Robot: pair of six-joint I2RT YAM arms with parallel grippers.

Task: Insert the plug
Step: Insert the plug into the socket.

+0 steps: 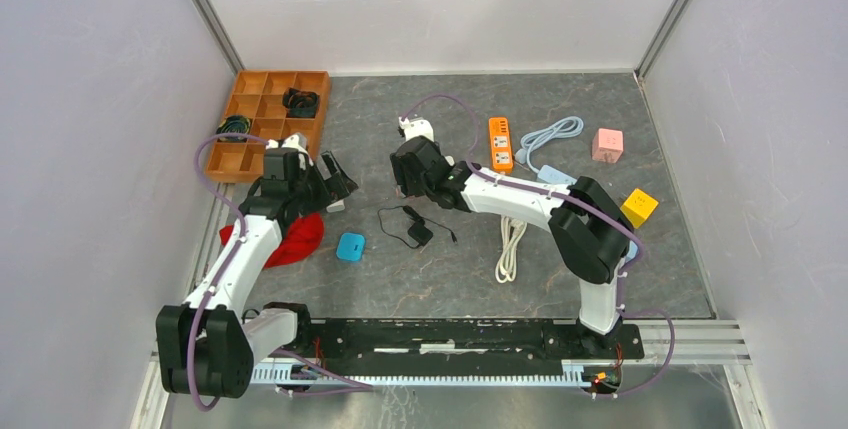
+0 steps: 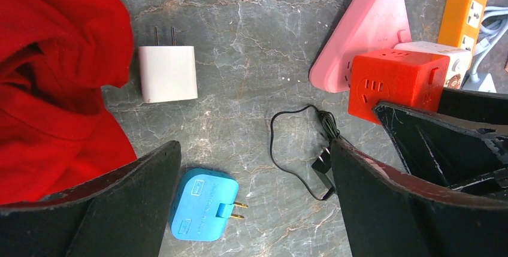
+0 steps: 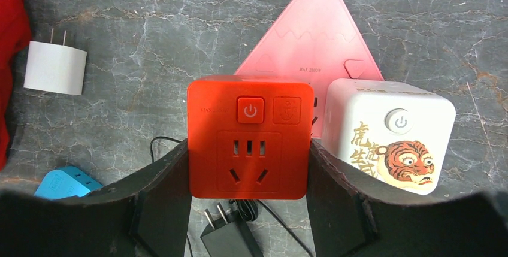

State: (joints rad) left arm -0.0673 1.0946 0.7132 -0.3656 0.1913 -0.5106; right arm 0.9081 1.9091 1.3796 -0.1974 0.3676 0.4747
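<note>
My right gripper [image 3: 248, 149] is shut on a red cube socket [image 3: 250, 137], one finger on each side, with the socket face toward the wrist camera. A black plug [image 3: 230, 236] with a thin cord lies on the table just below the cube, prongs pointing up at it. My left gripper [image 2: 254, 149] hangs open over the table with nothing between its fingers. A blue adapter plug [image 2: 200, 204] lies beside its left finger, and the black plug [image 2: 323, 167] beside its right one. A white charger plug [image 2: 168, 72] lies farther out.
A pink triangular socket [image 3: 311, 41] and a white tiger-print cube socket [image 3: 389, 134] sit beyond the red cube. A red cloth [image 1: 295, 239] lies at the left. An orange power strip [image 1: 500, 142], coiled white cable [image 1: 510, 247], pink cube [image 1: 607, 145], yellow cube [image 1: 639, 207] and wooden tray [image 1: 250, 84] lie around.
</note>
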